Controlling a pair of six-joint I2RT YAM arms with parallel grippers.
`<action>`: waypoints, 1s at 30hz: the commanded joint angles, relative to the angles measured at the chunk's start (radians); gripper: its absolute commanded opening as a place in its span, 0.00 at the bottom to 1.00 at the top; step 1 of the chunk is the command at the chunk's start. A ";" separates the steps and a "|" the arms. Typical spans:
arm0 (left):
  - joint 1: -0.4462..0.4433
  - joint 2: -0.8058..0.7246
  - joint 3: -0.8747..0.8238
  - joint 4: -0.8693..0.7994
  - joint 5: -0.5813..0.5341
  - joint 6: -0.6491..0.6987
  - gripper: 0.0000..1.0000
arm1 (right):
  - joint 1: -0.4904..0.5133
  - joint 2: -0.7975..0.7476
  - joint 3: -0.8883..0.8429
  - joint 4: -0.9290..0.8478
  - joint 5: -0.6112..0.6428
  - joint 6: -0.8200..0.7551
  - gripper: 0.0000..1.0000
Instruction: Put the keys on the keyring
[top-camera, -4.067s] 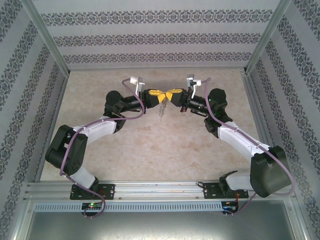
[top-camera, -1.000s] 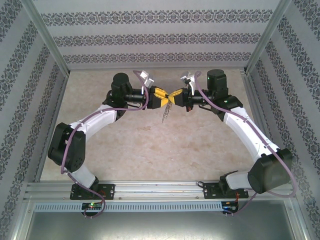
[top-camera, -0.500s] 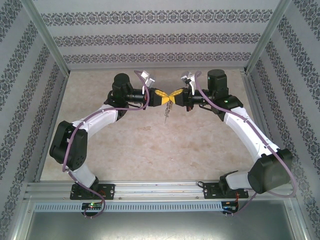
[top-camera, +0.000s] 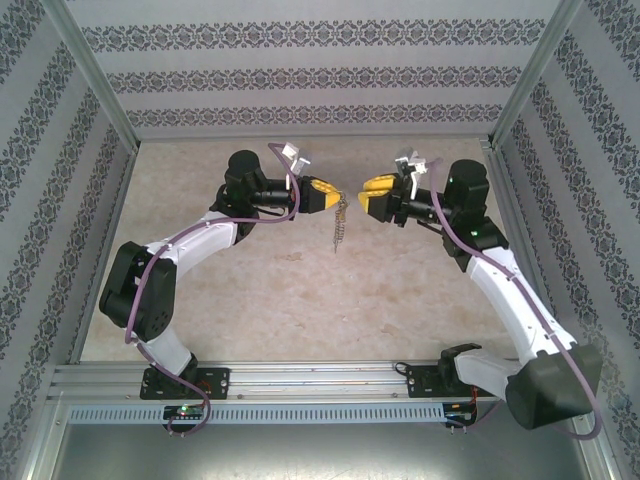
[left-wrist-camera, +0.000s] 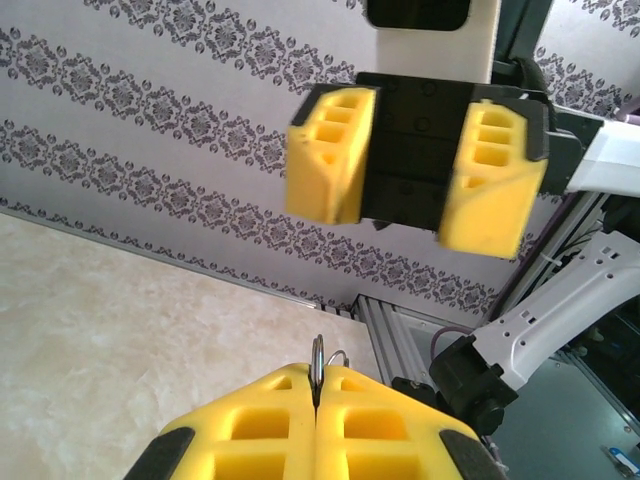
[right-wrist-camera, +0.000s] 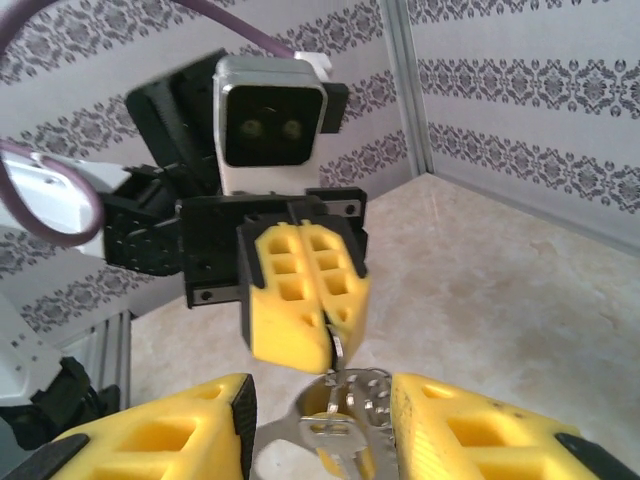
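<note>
Top external view, starting from the arm bases at 6 o'clock: the pale marbled bench (top-camera: 300, 300) stretches away, and both arms curve inward over its far half. The left pincer (top-camera: 328, 195) sits at about 11 o'clock from the bench centre, its yellow fingers pressed together on the top of the keyring (top-camera: 340, 226). The keyring's silvery chain dangles from those tips toward 6 o'clock, above the bench surface. At 3 o'clock from it, with a clear gap between them, the right pincer (top-camera: 366, 193) faces it with its fingers parted and nothing in them. Beyond both stands the patterned back wall (top-camera: 320, 80) at 12 o'clock. Left wrist view: the left pincer (left-wrist-camera: 316, 392) at 6 o'clock has its fingers shut flush on the thin metal loop of the keyring (left-wrist-camera: 317, 356), which pokes up from the seam. Farther off at 12 o'clock the right pincer (left-wrist-camera: 405, 170) gapes partway. Right wrist view: the right pincer (right-wrist-camera: 320, 392) stands spread at 6 o'clock. Beyond it the keyring (right-wrist-camera: 362, 392) and a flat silver piece (right-wrist-camera: 325, 432) hang from the closed left pincer (right-wrist-camera: 305, 340).
</note>
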 joint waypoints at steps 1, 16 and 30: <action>-0.009 -0.043 -0.010 0.073 -0.015 0.004 0.00 | 0.015 -0.033 -0.060 0.100 0.016 0.061 0.42; -0.015 -0.058 -0.014 0.070 -0.021 0.008 0.00 | 0.115 0.063 -0.048 0.123 0.072 0.045 0.39; -0.014 -0.058 -0.011 0.060 -0.032 0.021 0.00 | 0.124 0.061 -0.057 0.117 0.058 0.036 0.00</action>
